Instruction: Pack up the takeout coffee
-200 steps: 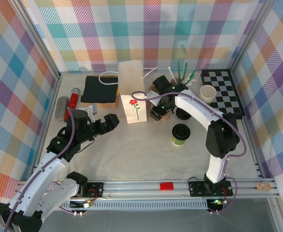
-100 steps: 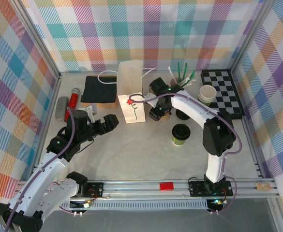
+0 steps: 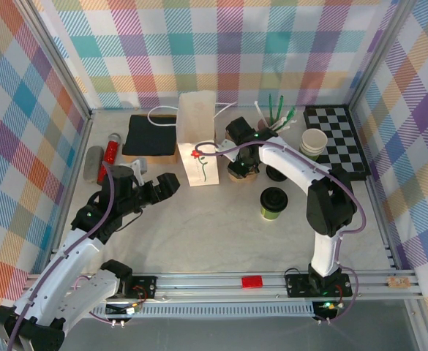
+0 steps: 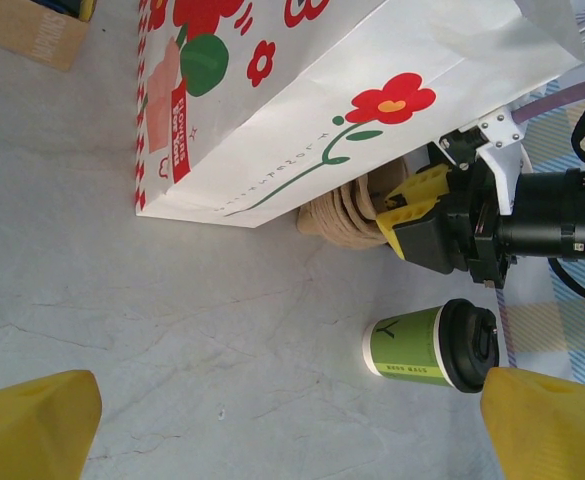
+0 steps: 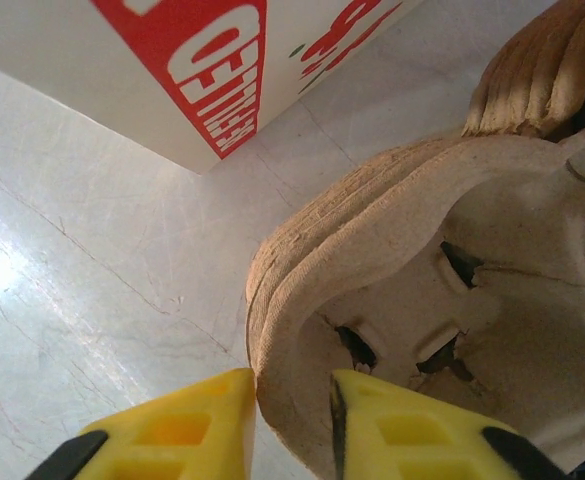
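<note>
from above, the takeout coffee (image 3: 273, 202) stands upright on the counter (image 3: 199, 241), near the right jaws at their 4 o'clock and well apart from the left jaws at their 3 o'clock. the white bag (image 3: 199, 150) is just beside the right jaws at their 9 o'clock.

from the left wrist, the left jaws are spread wide, with yellow fingertips (image 4: 32, 415) in both lower corners. the coffee (image 4: 432, 345) is close to the right-hand tip, not between them.

from the right wrist, the right jaws are closing on the rim of the stacked pulp carriers (image 5: 422, 250).
</note>
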You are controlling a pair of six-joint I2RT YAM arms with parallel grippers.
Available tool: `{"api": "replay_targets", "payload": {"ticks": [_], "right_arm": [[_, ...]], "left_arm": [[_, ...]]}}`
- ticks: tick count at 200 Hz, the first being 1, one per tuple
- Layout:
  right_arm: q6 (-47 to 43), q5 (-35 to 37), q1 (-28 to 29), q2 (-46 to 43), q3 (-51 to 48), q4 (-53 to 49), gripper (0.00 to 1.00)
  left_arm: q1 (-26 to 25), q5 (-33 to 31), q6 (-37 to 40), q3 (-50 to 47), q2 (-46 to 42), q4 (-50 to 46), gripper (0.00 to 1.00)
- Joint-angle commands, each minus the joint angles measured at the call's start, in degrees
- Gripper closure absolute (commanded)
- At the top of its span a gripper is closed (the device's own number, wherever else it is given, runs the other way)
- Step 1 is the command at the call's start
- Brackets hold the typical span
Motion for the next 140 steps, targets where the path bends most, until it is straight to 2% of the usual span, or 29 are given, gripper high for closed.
{"api": "replay_targets", "payload": {"ticks": [1, 43, 140], "right_arm": [[-0.6, 0.5, 1.0, 0.7, 0.8, 0.1, 0.81], [0.1, 3.0, 2.4, -0.6, 0.3, 1.3, 0.94], [1.0, 10.4, 4.0, -7.0, -1.1, 5.6, 1.00]], "left_arm": [[0.7, -0.3, 1.0, 0.1, -0.2, 0.0, 0.03], [0.7, -0.4, 0.9, 0.1, -0.3, 0.2, 0.04], [0.6, -1.2, 1.2, 0.1, -1.2, -0.5, 0.05]]}}
